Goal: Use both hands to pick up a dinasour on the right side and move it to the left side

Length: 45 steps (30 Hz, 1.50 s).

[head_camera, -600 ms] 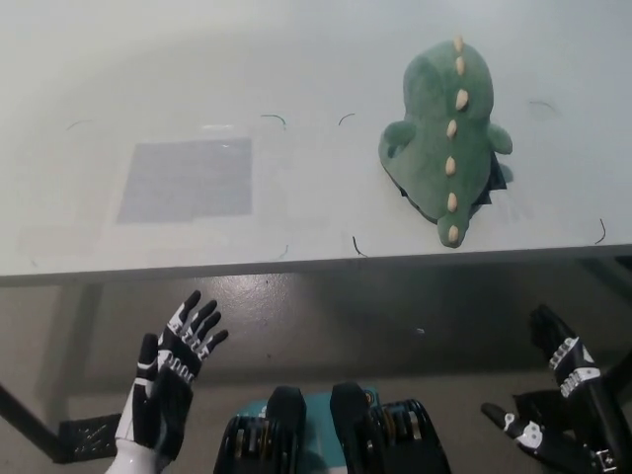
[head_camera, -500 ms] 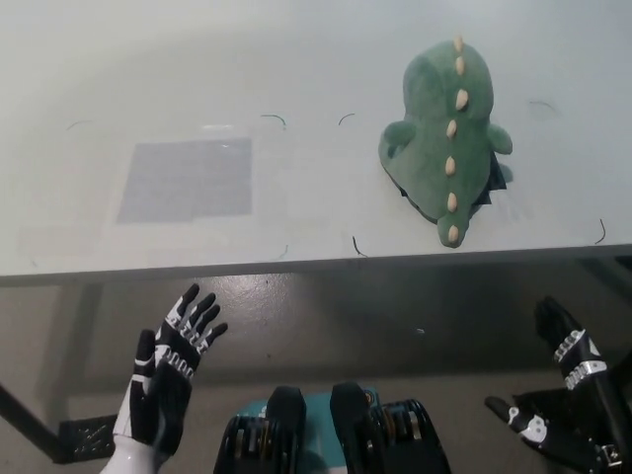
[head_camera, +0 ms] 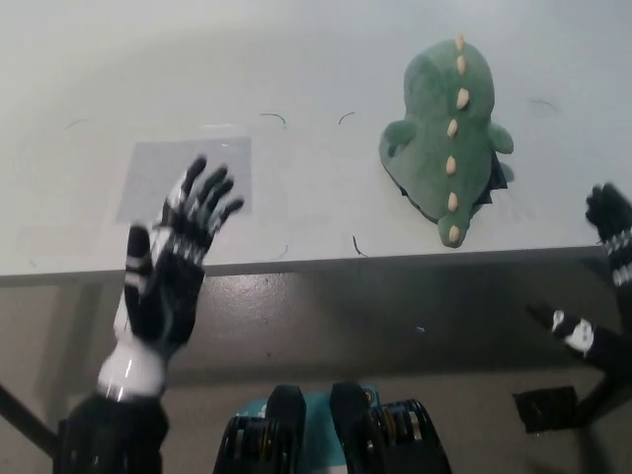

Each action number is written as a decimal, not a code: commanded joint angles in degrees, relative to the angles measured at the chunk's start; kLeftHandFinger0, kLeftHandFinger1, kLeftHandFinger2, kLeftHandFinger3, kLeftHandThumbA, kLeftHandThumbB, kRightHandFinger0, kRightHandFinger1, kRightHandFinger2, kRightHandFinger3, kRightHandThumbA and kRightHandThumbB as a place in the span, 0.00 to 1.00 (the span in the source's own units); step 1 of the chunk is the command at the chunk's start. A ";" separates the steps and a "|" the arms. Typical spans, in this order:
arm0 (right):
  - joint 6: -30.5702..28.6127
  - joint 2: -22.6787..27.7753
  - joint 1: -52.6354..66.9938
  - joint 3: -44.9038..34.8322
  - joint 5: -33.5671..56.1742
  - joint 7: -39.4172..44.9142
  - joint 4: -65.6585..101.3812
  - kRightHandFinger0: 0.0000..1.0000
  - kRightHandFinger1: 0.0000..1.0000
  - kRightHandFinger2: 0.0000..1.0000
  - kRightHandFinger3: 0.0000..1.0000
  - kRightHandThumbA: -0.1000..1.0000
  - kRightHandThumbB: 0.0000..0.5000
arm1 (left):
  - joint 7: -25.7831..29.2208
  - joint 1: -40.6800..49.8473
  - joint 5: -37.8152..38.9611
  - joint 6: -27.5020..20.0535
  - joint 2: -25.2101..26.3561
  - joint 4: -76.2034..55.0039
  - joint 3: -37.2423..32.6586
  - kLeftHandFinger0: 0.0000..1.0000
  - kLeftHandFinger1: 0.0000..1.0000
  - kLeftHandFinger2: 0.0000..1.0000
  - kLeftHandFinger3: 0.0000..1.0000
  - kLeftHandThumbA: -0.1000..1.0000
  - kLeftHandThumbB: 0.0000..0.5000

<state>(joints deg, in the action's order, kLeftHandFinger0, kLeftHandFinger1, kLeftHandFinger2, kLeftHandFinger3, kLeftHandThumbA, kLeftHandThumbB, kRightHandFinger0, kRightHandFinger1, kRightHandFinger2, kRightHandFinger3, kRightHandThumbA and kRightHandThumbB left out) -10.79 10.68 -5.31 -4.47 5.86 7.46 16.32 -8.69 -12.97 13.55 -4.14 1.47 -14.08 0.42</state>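
Note:
A green plush dinosaur [head_camera: 447, 133] with a row of cream spikes lies belly-down on the right part of the white table [head_camera: 316, 89], its tail pointing at the front edge. My white left hand [head_camera: 166, 267] is raised at the table's front edge on the left, open with fingers spread, its fingertips over a grey rectangular patch [head_camera: 188, 178]. My black right hand [head_camera: 607, 286] is at the far right edge of the picture, open, beside the table's front right corner and well apart from the dinosaur.
Short dark thread-like marks are scattered on the tabletop around the dinosaur. Below the table's front edge lies dark floor. A dark table leg shows at the lower left.
Both hands have risen from below the table edge. The left hand now reaches over the edge onto the grey patch; the right hand has come up to the table's right corner. The dinosaur has not moved.

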 commanded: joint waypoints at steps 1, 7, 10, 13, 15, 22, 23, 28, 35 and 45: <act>4.28 0.34 -4.57 -1.01 1.14 -1.41 2.56 1.00 1.00 1.00 1.00 1.00 0.47 | 2.18 -6.70 -0.55 2.38 -1.15 0.79 0.29 1.00 1.00 1.00 1.00 0.99 0.89; 5.41 0.47 -10.79 -1.70 0.50 -1.85 -0.03 1.00 1.00 1.00 1.00 1.00 0.47 | 2.19 -15.30 -3.01 1.06 -1.01 6.91 -0.05 1.00 1.00 1.00 1.00 1.00 0.90; 6.95 1.25 -15.05 -2.36 -0.04 -2.20 -2.02 1.00 1.00 1.00 1.00 1.00 0.46 | 2.86 -19.62 -3.47 1.22 -1.29 10.80 0.43 1.00 1.00 1.00 1.00 0.97 0.89; 9.59 1.72 -18.61 -3.18 0.41 -2.56 -3.71 1.00 1.00 1.00 1.00 1.00 0.49 | 3.00 -22.81 -4.20 1.05 -1.06 14.02 0.41 1.00 1.00 1.00 1.00 0.98 0.84; 12.53 2.10 -22.04 -4.06 1.91 -2.75 -5.30 1.00 1.00 1.00 1.00 1.00 0.52 | 3.83 -26.10 -5.36 1.12 -1.31 17.80 0.22 1.00 1.00 1.00 1.00 0.98 0.86; 15.98 2.87 -31.20 -3.79 -0.38 -3.15 -11.97 1.00 1.00 1.00 1.00 1.00 0.35 | 6.14 -37.22 -10.57 2.03 -1.46 28.51 -1.33 1.00 1.00 1.00 1.00 0.98 0.75; 16.30 3.03 -31.95 -3.71 -0.40 -3.02 -12.56 1.00 1.00 1.00 1.00 1.00 0.33 | 6.28 -38.33 -10.65 2.11 -1.63 29.62 -1.37 1.00 1.00 1.00 1.00 0.98 0.75; 16.85 3.72 -38.59 -2.96 -2.56 -3.72 -20.84 1.00 1.00 1.00 1.00 1.00 0.17 | 7.34 -46.72 -10.81 1.47 -3.40 39.86 -1.26 1.00 1.00 1.00 1.00 1.00 0.71; 14.83 3.99 -45.66 -2.38 -3.97 -4.71 -34.96 1.00 1.00 1.00 1.00 1.00 0.28 | 12.28 -57.28 -10.72 -3.39 -6.13 58.97 1.26 1.00 1.00 1.00 1.00 1.00 0.78; 10.25 5.27 -52.94 -0.46 -5.43 -4.39 -52.51 1.00 1.00 1.00 1.00 1.00 0.17 | 13.33 -65.53 -10.19 -5.76 -6.02 77.08 2.00 1.00 1.00 1.00 1.00 1.00 0.74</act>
<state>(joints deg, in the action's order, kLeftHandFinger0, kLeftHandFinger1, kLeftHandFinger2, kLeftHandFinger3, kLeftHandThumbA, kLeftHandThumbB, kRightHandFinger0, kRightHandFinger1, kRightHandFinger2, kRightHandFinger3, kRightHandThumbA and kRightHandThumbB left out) 3.71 14.23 -52.84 -5.49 1.92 4.34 -33.84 2.41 -73.03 3.49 -5.98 -4.60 60.50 1.73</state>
